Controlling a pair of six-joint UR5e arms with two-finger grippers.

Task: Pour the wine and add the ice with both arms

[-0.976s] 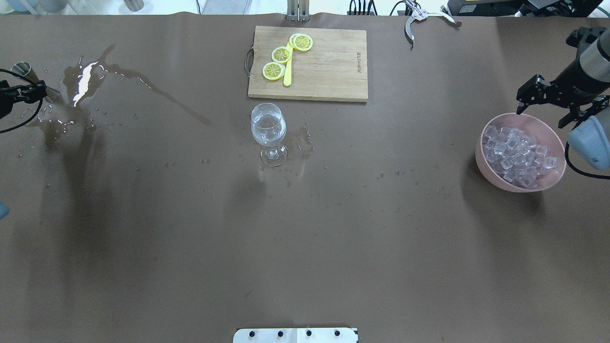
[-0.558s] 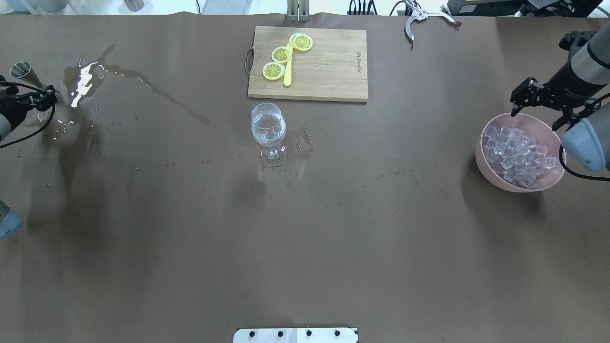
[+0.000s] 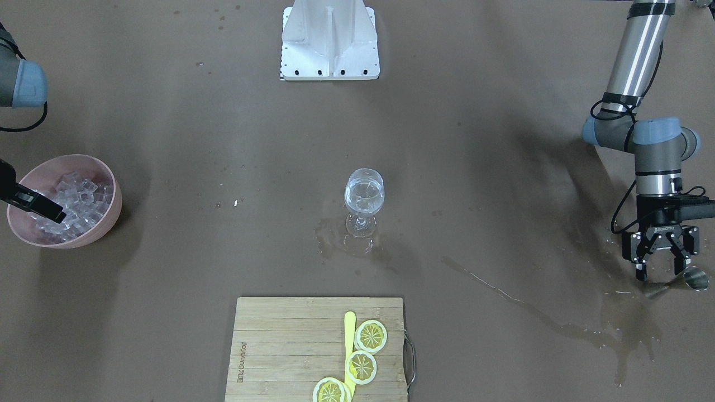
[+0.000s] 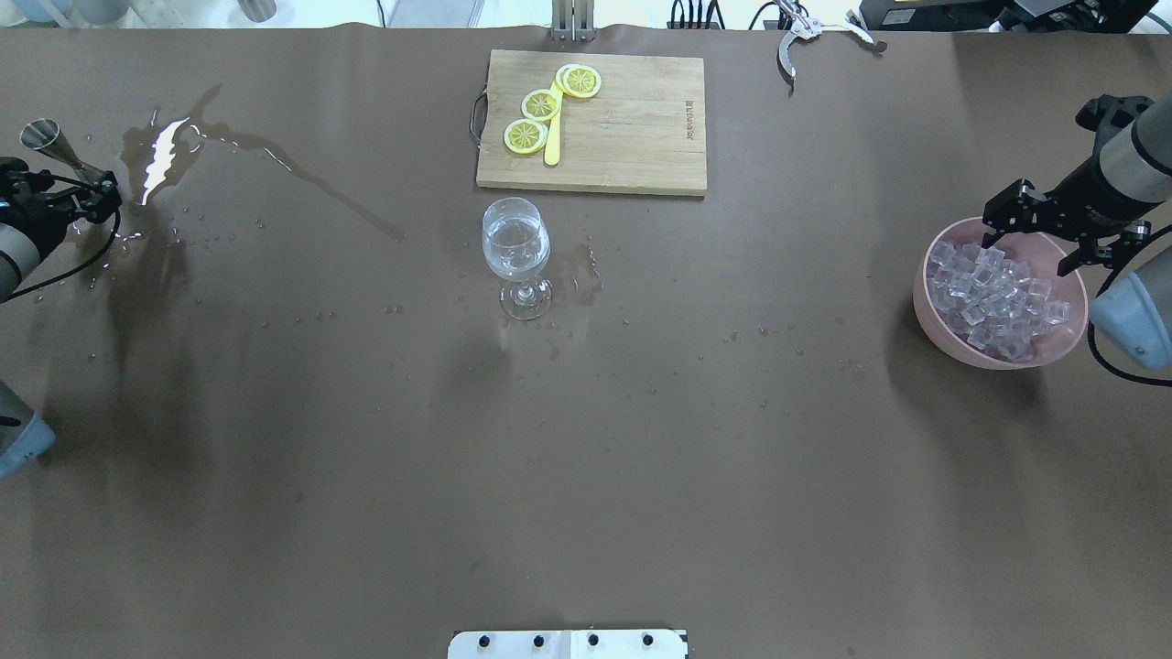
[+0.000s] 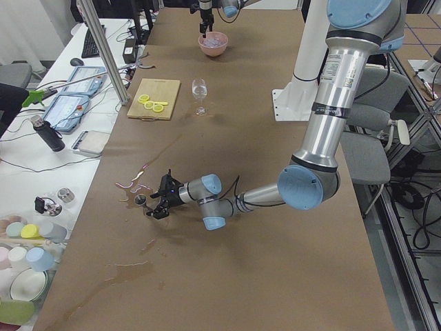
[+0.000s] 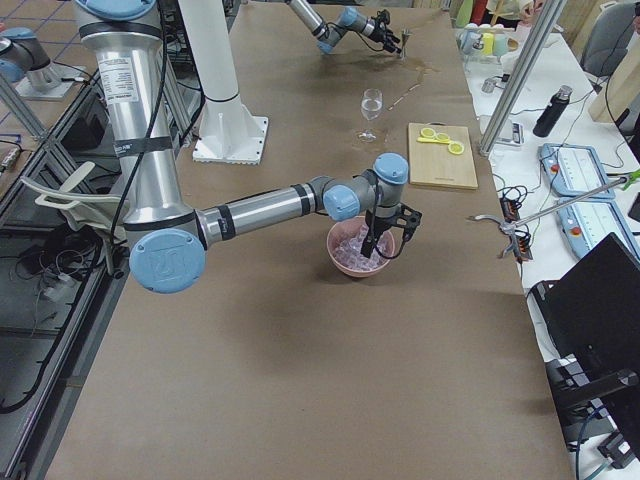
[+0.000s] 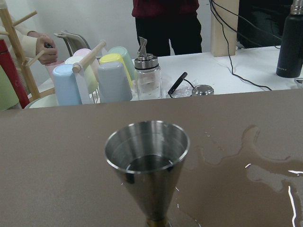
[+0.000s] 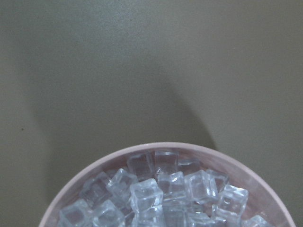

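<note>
1. My left arm (image 5: 322, 103) comes down from high up and bends at its blue elbow. Then it lies low and almost flat over the surface (image 4: 586, 476).
2. The left pincer (image 3: 662, 272) slants down, away from the robot's base. Its two fingers (image 3: 641, 268) are spread wide and grip nothing.
3. A small metal cup (image 7: 147, 161) stands upright just in front of that pincer. I cannot tell if a finger touches it. A little clear liquid lies at its bottom.
4. A wet puddle (image 4: 163, 157) shines on the surface near the metal cup.
5. My right arm (image 6: 260, 208) reaches out flat from its elbow. Its wrist turns the right pincer (image 4: 1026, 249) to point straight down.
6. The right pincer is spread apart and holds nothing. It hangs over the pink bowl (image 4: 923, 307). I cannot tell if it touches what is inside.
7. The ice (image 8: 175, 191) is heaped in the pink bowl, many clear cubes together.
8. The wine (image 4: 515, 259) sits in the wine glass (image 4: 526, 298). The glass stands upright in the middle of the surface, well apart from both pincers.
9. A wooden board (image 4: 632, 128) lies near the wine glass, on the side away from the robot. Yellow lemon slices (image 4: 540, 104) rest on it.
</note>
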